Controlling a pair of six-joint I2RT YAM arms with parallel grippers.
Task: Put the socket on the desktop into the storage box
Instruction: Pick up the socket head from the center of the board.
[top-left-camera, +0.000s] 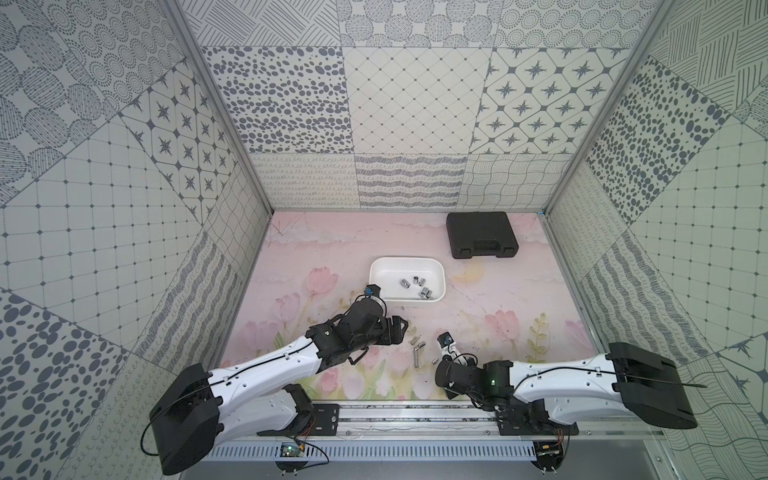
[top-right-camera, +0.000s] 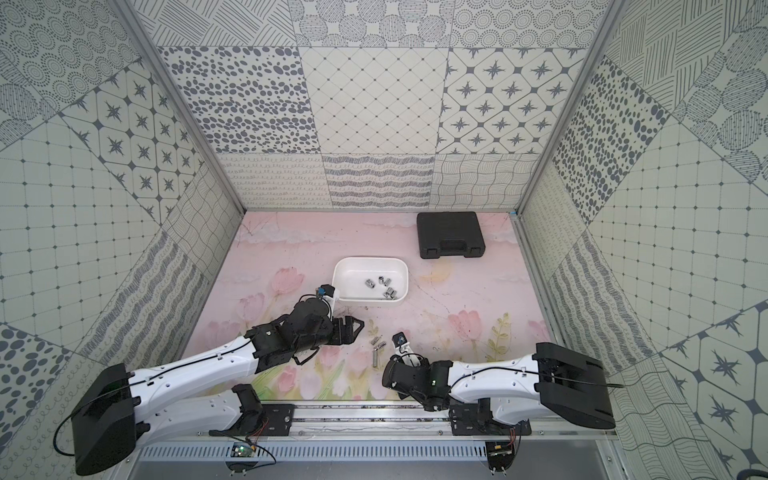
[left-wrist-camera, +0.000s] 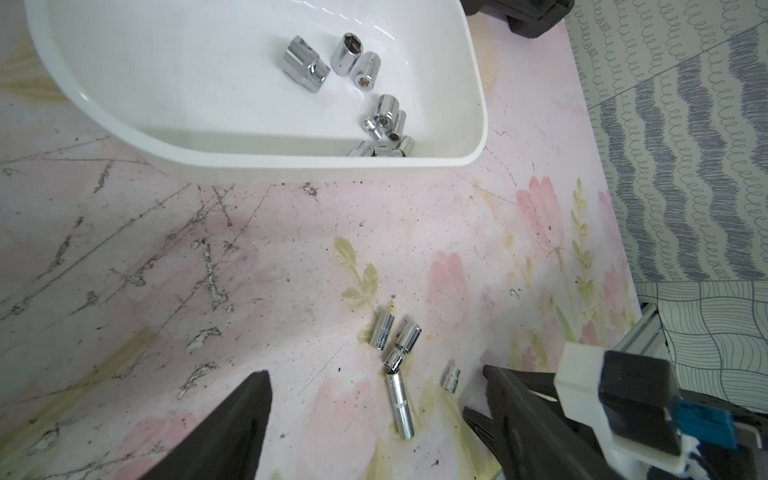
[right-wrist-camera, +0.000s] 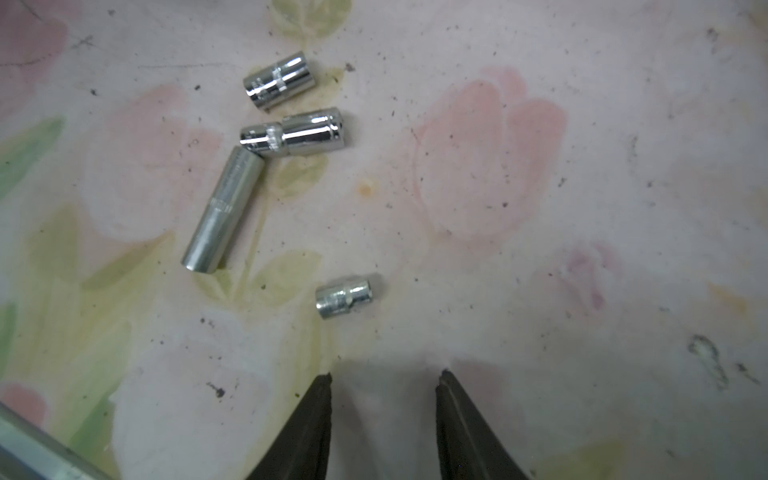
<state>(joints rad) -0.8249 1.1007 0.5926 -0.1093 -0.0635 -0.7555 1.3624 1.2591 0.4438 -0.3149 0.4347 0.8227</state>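
Four chrome sockets (right-wrist-camera: 222, 210) were seen lying on the desktop (right-wrist-camera: 540, 208), near the white storage box (top-left-camera: 407, 259), in which more were contained. The left gripper (left-wrist-camera: 374, 371) and right gripper (right-wrist-camera: 384, 373) were held parted and empty.

A black case (top-left-camera: 482, 235) with a handle lies flat and shut at the far right of the table, near the back wall. The table top (top-left-camera: 316, 249) is pink, with painted tulips and green leaves. It has dark scratches (left-wrist-camera: 208, 232) and little specks. The 3 walls (top-left-camera: 415, 104) have grey and white patterns of dots, stars and waves.
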